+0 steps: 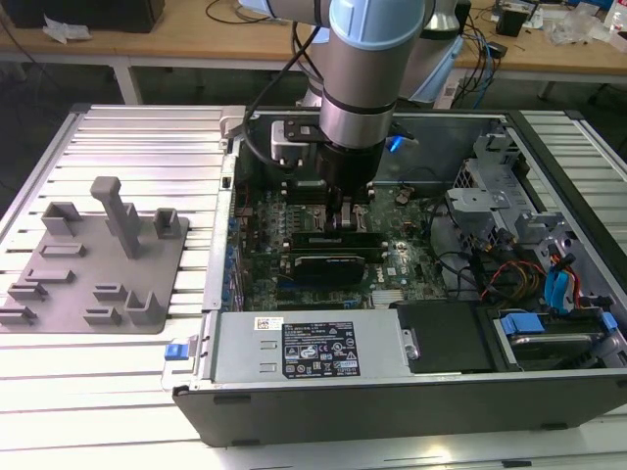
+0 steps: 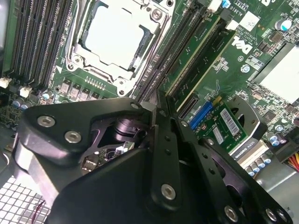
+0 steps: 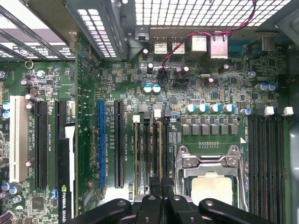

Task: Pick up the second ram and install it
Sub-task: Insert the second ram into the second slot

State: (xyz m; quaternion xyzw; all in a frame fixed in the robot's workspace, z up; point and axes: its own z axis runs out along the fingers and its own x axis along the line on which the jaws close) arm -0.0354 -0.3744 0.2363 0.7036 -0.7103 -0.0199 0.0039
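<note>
Second ram [image 3: 164, 154] shows in the first wrist view as a thin dark strip on edge. It is lined up along the memory slots [image 3: 147, 149], just beside the processor socket [image 3: 211, 184]. Whether it is pressed fully home I cannot tell.

The gripper [image 3: 162, 187] sits right over the middle of that strip. Its jaws are drawn shut, in line with the strip. The black linkages hide whether they pinch the board or merely rest at its edge. In the second wrist view the gripper [image 2: 152, 110] points at the same bank of slots, with the socket's metal frame close beside it.

In the exterior view the arm [image 1: 361, 69] reaches straight down into the open computer case [image 1: 392, 411], and the gripper [image 1: 348, 213] is low over the green motherboard [image 1: 411, 259]. A black expansion card [image 1: 331, 259] lies just on the near side of the gripper. A silver power supply box [image 1: 304, 348] runs along the case's near wall. Toward the exterior view's right are a drive cage with blue tabs [image 1: 549, 328] and a bundle of red and orange wires [image 1: 509, 274].

On the exterior view's left, outside the case, a grey fixture [image 1: 93, 259] lies on the slatted table [image 1: 137, 147]. A wooden bench [image 1: 196, 39] stands at the far side.
</note>
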